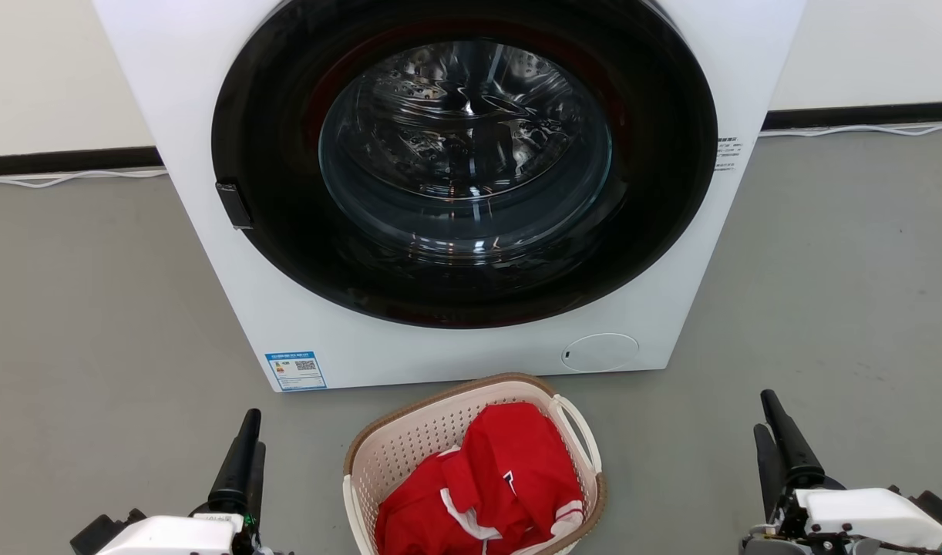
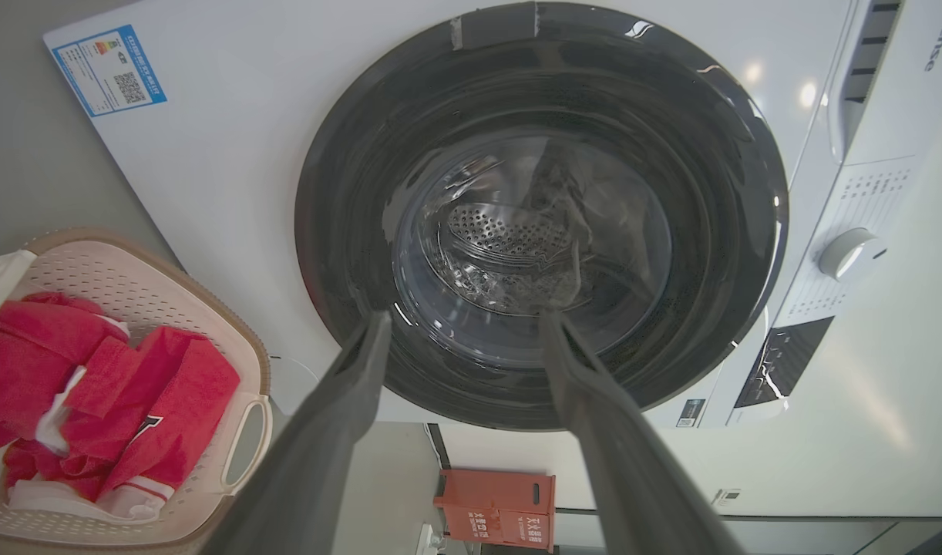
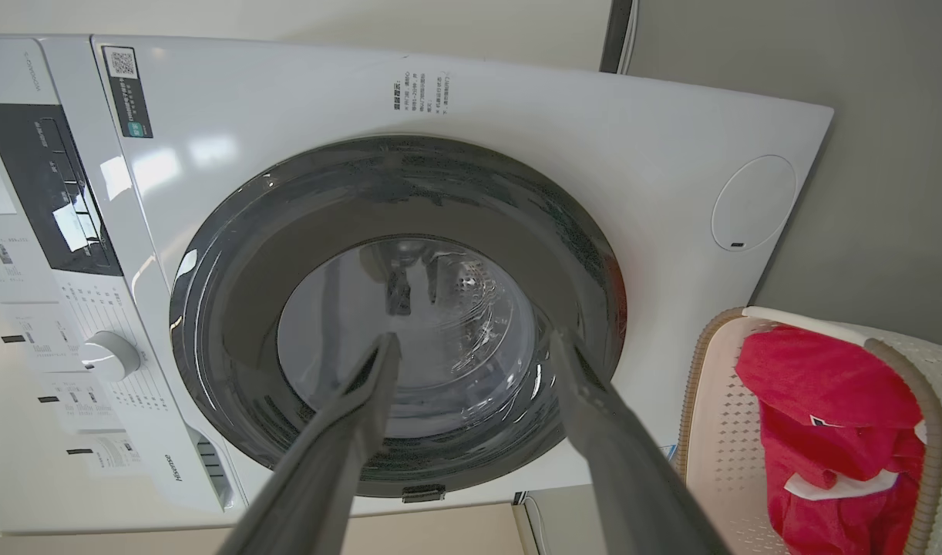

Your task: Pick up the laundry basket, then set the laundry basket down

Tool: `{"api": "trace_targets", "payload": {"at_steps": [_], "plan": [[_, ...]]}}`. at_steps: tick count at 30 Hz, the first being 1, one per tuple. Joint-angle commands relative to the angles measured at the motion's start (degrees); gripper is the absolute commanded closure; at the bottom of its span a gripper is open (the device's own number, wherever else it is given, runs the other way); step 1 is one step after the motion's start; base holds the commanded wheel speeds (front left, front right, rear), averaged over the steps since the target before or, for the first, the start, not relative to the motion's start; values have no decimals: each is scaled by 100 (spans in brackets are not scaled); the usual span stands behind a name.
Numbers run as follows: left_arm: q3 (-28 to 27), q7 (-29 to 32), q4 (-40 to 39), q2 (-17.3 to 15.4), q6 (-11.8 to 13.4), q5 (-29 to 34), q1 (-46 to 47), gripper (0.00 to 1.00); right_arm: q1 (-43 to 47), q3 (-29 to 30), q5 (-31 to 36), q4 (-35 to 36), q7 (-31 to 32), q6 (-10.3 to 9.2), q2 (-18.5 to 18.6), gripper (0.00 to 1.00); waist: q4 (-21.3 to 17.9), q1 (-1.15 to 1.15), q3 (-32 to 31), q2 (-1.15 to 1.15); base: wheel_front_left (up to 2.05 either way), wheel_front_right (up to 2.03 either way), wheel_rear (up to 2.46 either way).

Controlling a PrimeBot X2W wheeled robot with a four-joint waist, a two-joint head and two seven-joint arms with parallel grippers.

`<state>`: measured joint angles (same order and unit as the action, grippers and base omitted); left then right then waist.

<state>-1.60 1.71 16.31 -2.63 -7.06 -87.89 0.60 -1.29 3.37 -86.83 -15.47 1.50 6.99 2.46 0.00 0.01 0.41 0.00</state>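
**A:** What carries everything here?

**B:** A plain grey floor (image 1: pixel 93 308). The left gripper (image 1: pixel 253 432) and the right gripper (image 1: pixel 764 412) hang over it, each with its fingers spread.

**A:** And what stands on it?

**B:** The laundry basket (image 1: pixel 409 447) sits between the two pairs of fingers, nearer the left pair and touched by neither. Beyond all the fingertips stands the washing machine (image 1: pixel 440 358), its foot just beside the basket's far rim. I cannot tell whether they touch.

**A:** Anything else?

**B:** A thin white cable (image 1: pixel 55 179) lies far past the fingertips, along the wall's foot on either side of the machine.
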Motion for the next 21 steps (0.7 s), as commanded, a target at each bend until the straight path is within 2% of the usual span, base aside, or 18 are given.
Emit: {"api": "trace_targets", "payload": {"at_steps": [1,21], "plan": [[-13,-61,-197,-89,-10,191,298,0,-260,-93,222,217,-78,15,42,0,1,-1,3,0,0,0,0],[77,-380,-348,-98,-17,1776,336,0,-320,-469,1722,456,-389,22,87,0,12,-1,14,0,0,0,0]]}}
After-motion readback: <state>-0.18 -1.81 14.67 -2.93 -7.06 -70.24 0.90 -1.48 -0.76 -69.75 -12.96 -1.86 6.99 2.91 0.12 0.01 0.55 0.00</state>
